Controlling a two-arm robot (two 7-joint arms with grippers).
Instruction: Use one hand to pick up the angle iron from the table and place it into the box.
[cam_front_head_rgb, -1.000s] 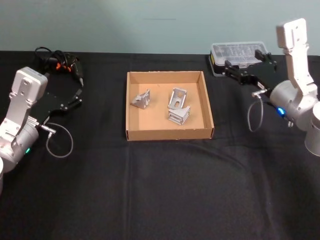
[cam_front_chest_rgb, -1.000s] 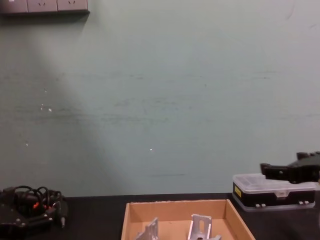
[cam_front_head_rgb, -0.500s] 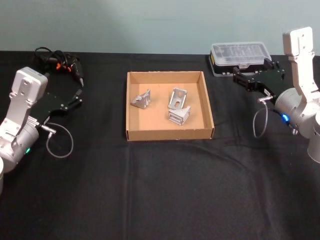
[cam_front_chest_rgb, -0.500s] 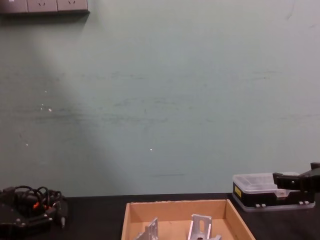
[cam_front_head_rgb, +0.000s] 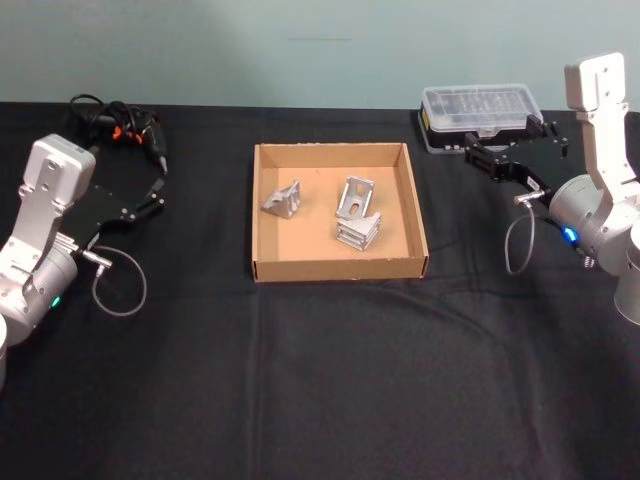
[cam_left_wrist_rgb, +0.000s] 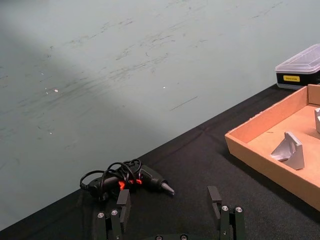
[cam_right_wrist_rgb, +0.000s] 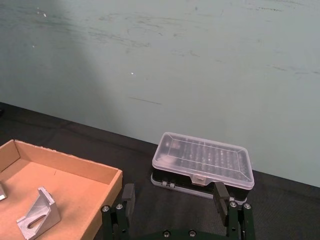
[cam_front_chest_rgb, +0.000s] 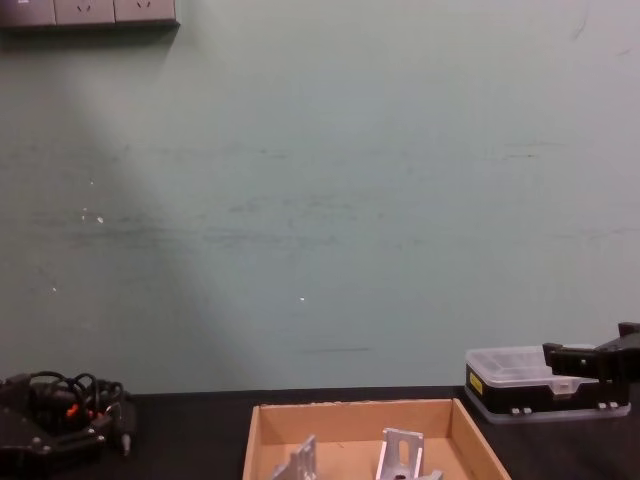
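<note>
Three angle irons (cam_front_head_rgb: 357, 197) lie inside the cardboard box (cam_front_head_rgb: 339, 268) at the middle of the table (cam_front_head_rgb: 330, 380), toward its far edge. My right gripper (cam_front_head_rgb: 481, 157) hangs open and empty near the far right corner, beside the plastic organiser case (cam_front_head_rgb: 478, 108). My left gripper (cam_front_head_rgb: 156, 191) rests open at the left edge.

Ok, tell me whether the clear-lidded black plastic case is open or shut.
Shut: the clear-lidded black plastic case has its lid flat on the base, front latch down.
</note>
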